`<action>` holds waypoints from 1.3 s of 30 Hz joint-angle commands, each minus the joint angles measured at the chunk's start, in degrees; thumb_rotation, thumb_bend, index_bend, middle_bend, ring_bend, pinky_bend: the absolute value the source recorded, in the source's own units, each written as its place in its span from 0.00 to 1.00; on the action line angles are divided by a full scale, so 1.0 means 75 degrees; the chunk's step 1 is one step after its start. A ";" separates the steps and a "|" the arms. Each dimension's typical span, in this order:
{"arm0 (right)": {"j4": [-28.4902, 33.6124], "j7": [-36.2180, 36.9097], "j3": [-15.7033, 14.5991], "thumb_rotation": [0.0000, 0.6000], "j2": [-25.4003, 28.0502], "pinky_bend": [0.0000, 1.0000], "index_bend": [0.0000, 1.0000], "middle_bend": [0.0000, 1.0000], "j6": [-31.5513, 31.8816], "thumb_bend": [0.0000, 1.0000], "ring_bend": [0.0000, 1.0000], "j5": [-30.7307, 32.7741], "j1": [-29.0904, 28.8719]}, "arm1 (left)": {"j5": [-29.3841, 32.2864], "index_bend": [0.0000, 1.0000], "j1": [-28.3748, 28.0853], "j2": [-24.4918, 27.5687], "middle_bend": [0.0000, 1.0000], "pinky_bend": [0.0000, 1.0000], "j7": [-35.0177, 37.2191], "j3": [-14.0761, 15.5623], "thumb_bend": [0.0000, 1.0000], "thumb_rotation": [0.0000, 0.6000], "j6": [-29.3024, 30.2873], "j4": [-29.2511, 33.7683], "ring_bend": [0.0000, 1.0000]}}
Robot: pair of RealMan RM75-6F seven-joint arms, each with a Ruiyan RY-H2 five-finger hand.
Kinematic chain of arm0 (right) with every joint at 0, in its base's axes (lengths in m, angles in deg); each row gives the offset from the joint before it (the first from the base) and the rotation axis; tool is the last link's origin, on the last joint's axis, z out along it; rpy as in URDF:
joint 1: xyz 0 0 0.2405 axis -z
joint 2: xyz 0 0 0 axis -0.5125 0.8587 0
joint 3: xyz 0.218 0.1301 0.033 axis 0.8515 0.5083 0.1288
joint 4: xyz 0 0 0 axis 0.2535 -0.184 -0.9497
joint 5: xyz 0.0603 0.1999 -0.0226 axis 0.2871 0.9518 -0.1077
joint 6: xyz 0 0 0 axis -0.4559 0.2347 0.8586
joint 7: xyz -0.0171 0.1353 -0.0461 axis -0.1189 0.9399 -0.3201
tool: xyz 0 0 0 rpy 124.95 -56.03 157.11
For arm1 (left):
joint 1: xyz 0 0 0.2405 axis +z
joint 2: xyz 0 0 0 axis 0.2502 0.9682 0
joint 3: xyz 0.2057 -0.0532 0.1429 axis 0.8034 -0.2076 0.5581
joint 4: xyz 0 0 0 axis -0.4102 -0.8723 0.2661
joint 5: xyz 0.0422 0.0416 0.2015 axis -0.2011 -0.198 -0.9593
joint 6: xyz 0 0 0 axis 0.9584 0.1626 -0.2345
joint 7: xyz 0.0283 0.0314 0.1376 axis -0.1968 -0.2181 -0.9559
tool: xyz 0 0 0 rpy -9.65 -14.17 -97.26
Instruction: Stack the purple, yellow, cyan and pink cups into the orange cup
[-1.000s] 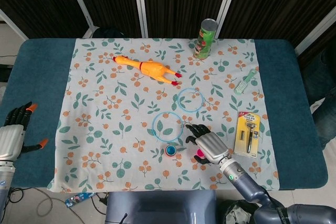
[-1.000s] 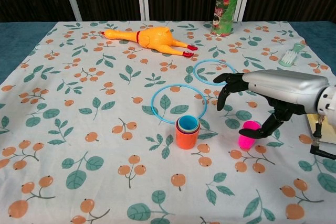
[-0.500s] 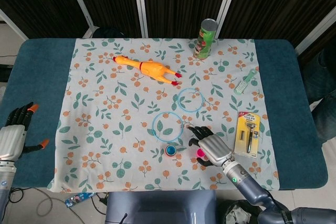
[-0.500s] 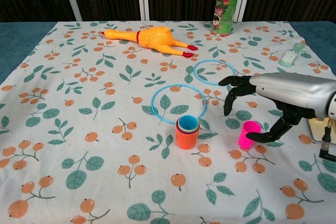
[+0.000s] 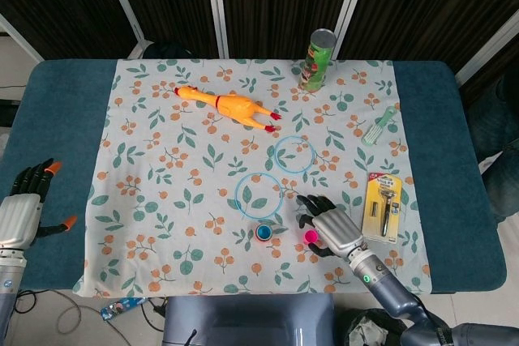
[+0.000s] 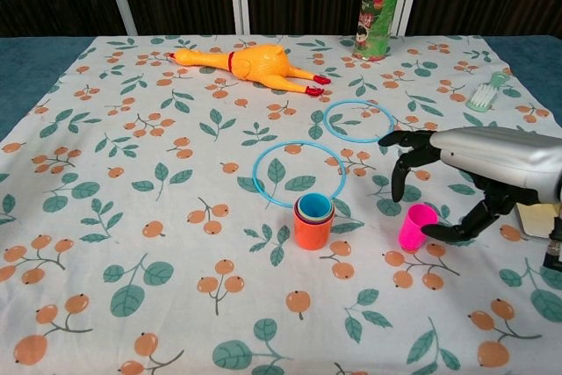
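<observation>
Right hand (image 6: 479,169), silver shell with black fingers, hovers low over the leaf-and-berry printed tablecloth (image 6: 132,217). Fingers spread and arched; nothing gripped. A small pink plastic cup (image 6: 416,227) stands upright, mouth up, just beneath the hand. One lower black fingertip (image 6: 436,233) lies at the cup's side; contact or a small gap cannot be told. The head view shows the same hand (image 5: 331,228) with the pink cup (image 5: 310,237) just beside its near edge.

To the left of the right hand, apart from it, stands the orange plastic cup (image 6: 313,230), upright, already holding nested cups: a purple rim, a yellow rim and a cyan one innermost. In the head view this stack (image 5: 263,232) reads as an orange ring with a blue centre.

Beyond the stack lies a larger blue ring (image 6: 299,173), and beyond the right hand's fingertips a smaller blue ring (image 6: 359,120), both flat on the cloth. Far side of the cloth: yellow rubber chicken (image 6: 250,66) lying on its side, and a green cylindrical canister (image 6: 379,6) upright. Right of the hand, a carded razor pack (image 5: 383,207) and a pale green brush (image 5: 379,126).

Left hand (image 5: 23,208) sits well apart at the table's left edge, over the blue tabletop (image 5: 65,119), fingers extended, empty.
</observation>
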 commanded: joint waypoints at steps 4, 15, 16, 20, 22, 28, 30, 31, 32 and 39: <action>0.0027 0.0037 -0.0028 1.00 0.0078 0.12 0.40 0.00 0.0020 0.39 0.00 -0.0058 0.0076 | 0.0000 0.07 -0.0001 -0.0002 0.00 0.00 0.0002 0.0000 0.15 1.00 -0.0004 0.0009 0.00; 0.0000 0.0119 0.0024 1.00 0.0081 0.12 0.40 0.00 -0.0002 0.40 0.00 -0.0127 0.0130 | -0.0004 0.07 -0.0001 -0.0016 0.00 0.00 -0.0015 0.0005 0.15 1.00 -0.0010 0.0011 0.00; -0.0006 0.0130 0.0035 1.00 0.0074 0.12 0.40 0.00 0.0004 0.39 0.00 -0.0143 0.0134 | -0.0002 0.07 0.0000 -0.0017 0.00 0.00 -0.0016 0.0004 0.15 1.00 -0.0010 0.0011 0.00; -0.0020 0.0181 0.0076 1.00 0.0038 0.12 0.40 0.00 0.0016 0.39 0.00 -0.0195 0.0145 | -0.0001 0.07 0.0002 -0.0011 0.00 0.00 -0.0006 0.0002 0.15 1.00 -0.0008 0.0009 0.00; -0.0032 0.0189 0.0089 1.00 0.0029 0.12 0.40 0.00 0.0011 0.39 0.00 -0.0205 0.0148 | 0.0000 0.07 0.0003 -0.0009 0.00 0.00 -0.0002 0.0000 0.15 1.00 -0.0007 0.0007 0.00; -0.0011 0.0121 0.0076 1.00 0.0061 0.12 0.40 0.00 -0.0077 0.39 0.00 -0.0148 0.0155 | 0.0000 0.07 0.0007 -0.0001 0.00 0.00 0.0011 -0.0002 0.15 1.00 -0.0005 0.0006 0.00; 0.0012 0.0100 0.0064 1.00 0.0085 0.12 0.40 0.00 -0.0102 0.39 0.00 -0.0133 0.0161 | 0.0005 0.07 0.0005 -0.0002 0.00 0.00 0.0010 -0.0003 0.15 1.00 -0.0011 0.0007 0.00; 0.0026 0.0091 0.0056 1.00 0.0096 0.12 0.40 0.00 -0.0113 0.39 0.00 -0.0129 0.0166 | 0.0005 0.07 0.0006 -0.0002 0.00 0.00 0.0006 -0.0002 0.15 1.00 -0.0011 0.0007 0.00; 0.0037 0.0074 0.0046 1.00 0.0106 0.12 0.40 0.00 -0.0118 0.40 0.00 -0.0132 0.0172 | 0.0004 0.07 0.0006 -0.0004 0.00 0.00 0.0002 -0.0001 0.15 1.00 -0.0011 0.0008 0.00; 0.0030 0.0035 0.0079 1.00 0.0091 0.12 0.43 0.00 -0.0141 0.39 0.00 -0.0104 0.0180 | -0.0005 0.07 0.0012 -0.0006 0.00 0.00 -0.0007 0.0002 0.15 1.00 0.0003 0.0019 0.00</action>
